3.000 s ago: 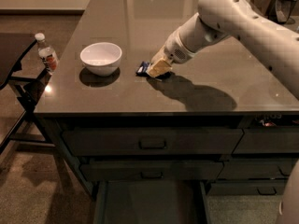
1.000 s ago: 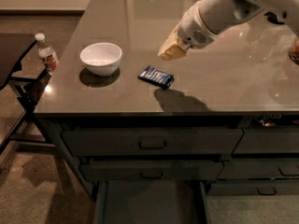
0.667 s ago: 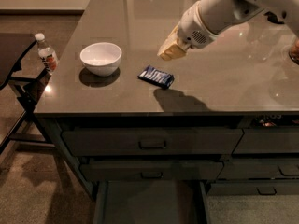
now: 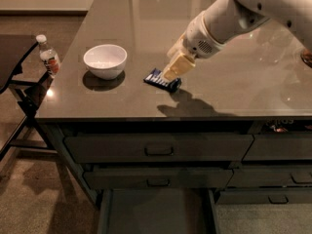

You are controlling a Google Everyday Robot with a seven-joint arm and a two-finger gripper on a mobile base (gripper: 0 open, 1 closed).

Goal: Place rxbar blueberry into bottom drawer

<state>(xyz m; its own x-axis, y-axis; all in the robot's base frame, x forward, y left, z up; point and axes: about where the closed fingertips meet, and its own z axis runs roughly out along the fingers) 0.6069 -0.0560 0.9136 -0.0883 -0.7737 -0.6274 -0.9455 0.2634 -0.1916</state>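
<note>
Showed tool [image 4: 174, 74] at 3 o'clock end of rxbar blueberry [image 4: 155, 77] on desk [image 4: 239, 89], could not tell its grip, found bottom drawer [image 4: 156, 213] open.

Your arm [image 4: 253, 9] comes in from the upper right of the frame and slopes down to the left. You have 1 arm in view. Its white wrist [image 4: 202, 38] sits right of centre in the upper half. The tan gripper [image 4: 170, 73] extends from the wrist's lower left end, tilted down and left, its tip slightly above and right of the frame's centre.
</note>
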